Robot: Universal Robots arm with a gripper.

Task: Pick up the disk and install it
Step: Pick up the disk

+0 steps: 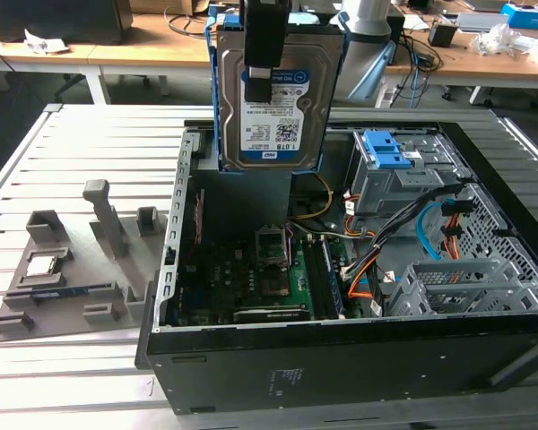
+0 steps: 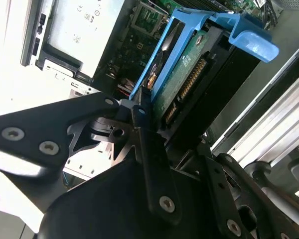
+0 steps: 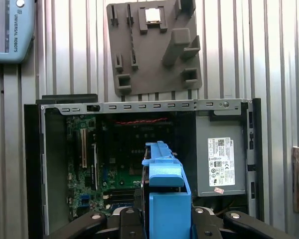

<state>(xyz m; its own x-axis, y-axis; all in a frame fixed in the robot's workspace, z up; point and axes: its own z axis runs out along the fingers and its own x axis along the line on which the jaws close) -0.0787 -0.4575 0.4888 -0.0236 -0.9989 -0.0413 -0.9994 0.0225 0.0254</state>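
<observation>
Ribbed aluminium desk (image 1: 72, 143), long flat slats running across it, with wooden worktops and clutter further back. A black computer case (image 1: 341, 358) lies on its side with the panel off, so you can see the green circuit board (image 1: 251, 278) and a tangle of orange and black cables (image 1: 363, 264).

The disk (image 1: 282, 134) is up in the air, upright over the open case and not yet in any bay. It's a flat silver metal slab with a white-and-blue label, wrapped in a blue plastic frame (image 3: 164, 199). The pincer (image 1: 258, 90) is clamped on it, one black finger pressed flat against the label side.

At the exterior view's right inside the case sits a grey perforated metal cage (image 1: 390, 184) with a bright blue latch (image 1: 386, 148). On the desk at the exterior view's left there's a matte grey plastic plate (image 1: 63, 305) with blocky posts and slots, and a small square silver chip (image 1: 43, 263) resting in one pocket.
</observation>
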